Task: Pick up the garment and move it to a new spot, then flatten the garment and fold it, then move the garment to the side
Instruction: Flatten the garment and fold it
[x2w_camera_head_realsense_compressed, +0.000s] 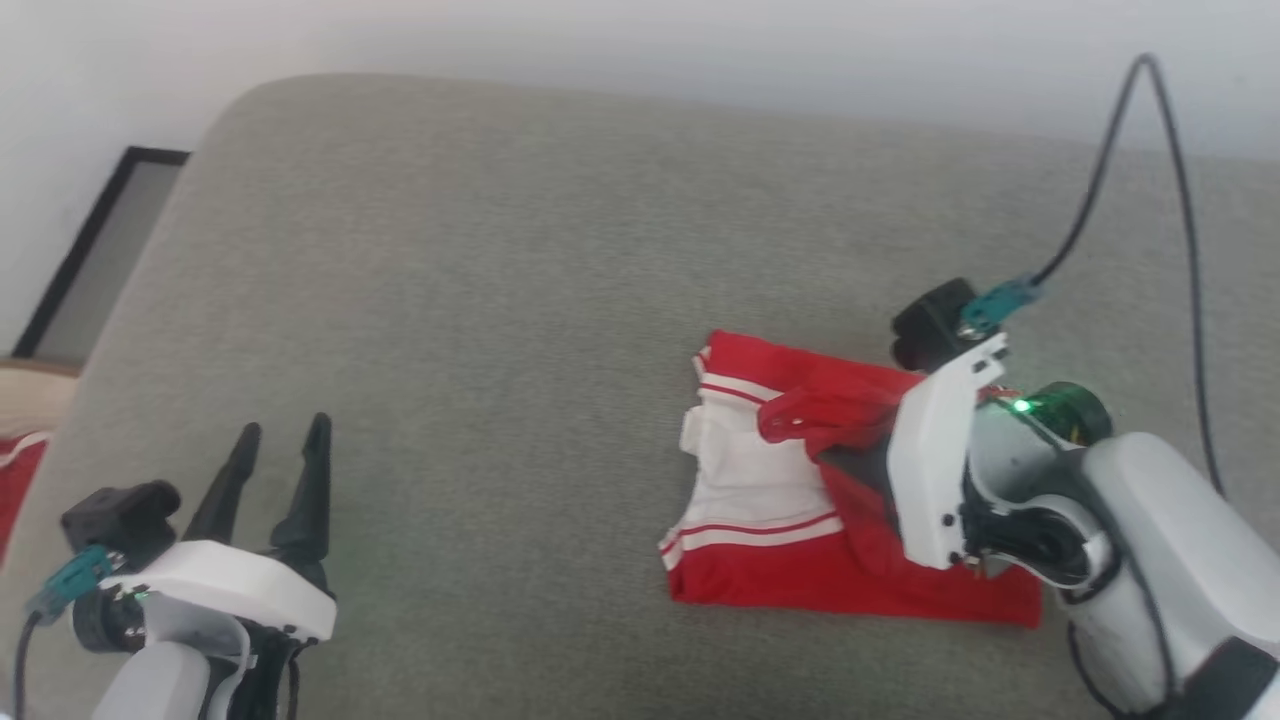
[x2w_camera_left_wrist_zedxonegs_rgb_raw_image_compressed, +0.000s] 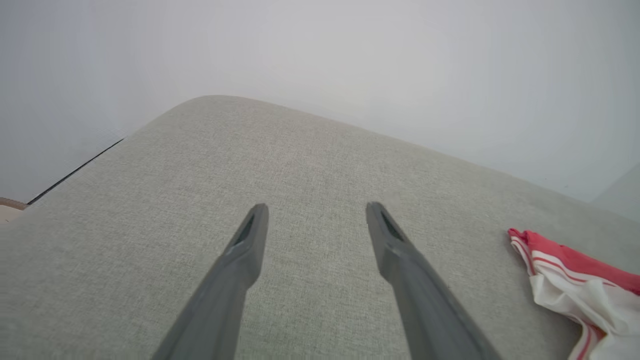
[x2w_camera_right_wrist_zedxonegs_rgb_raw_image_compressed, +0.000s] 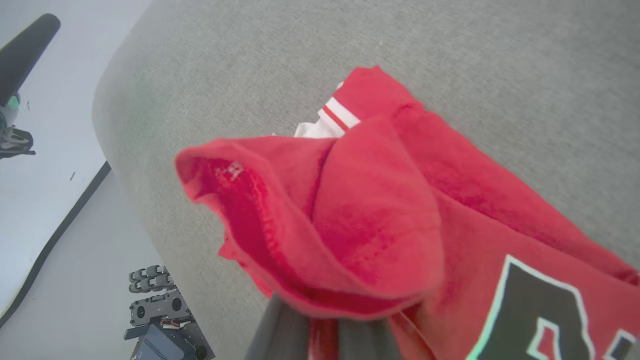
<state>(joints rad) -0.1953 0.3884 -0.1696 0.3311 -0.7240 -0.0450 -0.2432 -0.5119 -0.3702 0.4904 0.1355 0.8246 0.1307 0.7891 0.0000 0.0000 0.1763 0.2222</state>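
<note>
Currently, your right tool (x2w_camera_right_wrist_zedxonegs_rgb_raw_image_compressed: 320, 331) is clamped on a raised red fold of the garment (x2w_camera_head_realsense_compressed: 760, 545), which lies folded on the grey cushion's (x2w_camera_head_realsense_compressed: 500, 250) right side, while your left tool (x2w_camera_head_realsense_compressed: 282, 440) hangs open near its left edge.

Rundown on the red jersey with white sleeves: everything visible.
Soft red knit jersey with white sleeves, red-and-white striped trim and dark white-outlined lettering. It is folded into a rough rectangle and lies on the grey fabric cushion, toward the robot's right. One red edge is lifted and bunched, pinched in the shut right gripper.
</note>
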